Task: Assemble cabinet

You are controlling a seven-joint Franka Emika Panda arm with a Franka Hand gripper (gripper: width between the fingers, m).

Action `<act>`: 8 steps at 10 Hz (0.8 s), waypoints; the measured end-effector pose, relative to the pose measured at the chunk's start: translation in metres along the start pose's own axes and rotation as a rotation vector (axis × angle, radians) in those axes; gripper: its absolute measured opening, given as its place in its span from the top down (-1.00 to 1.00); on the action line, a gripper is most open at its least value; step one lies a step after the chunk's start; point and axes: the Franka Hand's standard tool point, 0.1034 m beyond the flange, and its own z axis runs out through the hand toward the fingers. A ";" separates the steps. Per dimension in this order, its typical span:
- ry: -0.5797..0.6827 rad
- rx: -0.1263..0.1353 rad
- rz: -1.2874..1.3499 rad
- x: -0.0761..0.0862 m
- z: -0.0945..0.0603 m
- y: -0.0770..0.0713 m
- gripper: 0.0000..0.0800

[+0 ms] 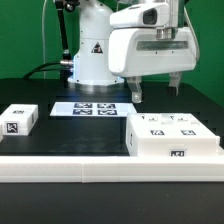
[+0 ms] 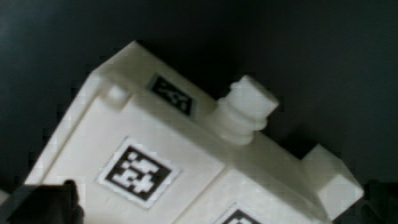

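Note:
The cabinet is a large white box on the black table at the exterior view's right, with several black-and-white tags on its top face and one on its front. My gripper hangs open and empty just above its back edge, the two dark fingers spread apart and touching nothing. In the wrist view the cabinet fills the lower left and middle of the frame, tilted, with a raised block on its edge and a tag on its face. My gripper hangs above it, a dark fingertip showing at the frame's corner.
A small white tagged block lies at the exterior view's left. The marker board lies flat before the robot base. A long white rail runs along the table's front edge.

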 end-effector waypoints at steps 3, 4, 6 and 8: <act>0.004 0.017 0.186 0.002 0.000 -0.004 -0.99; 0.016 0.017 0.247 0.002 0.003 -0.006 -0.99; 0.035 0.013 0.416 -0.007 0.016 -0.024 -0.99; 0.049 -0.002 0.521 -0.008 0.027 -0.033 -0.99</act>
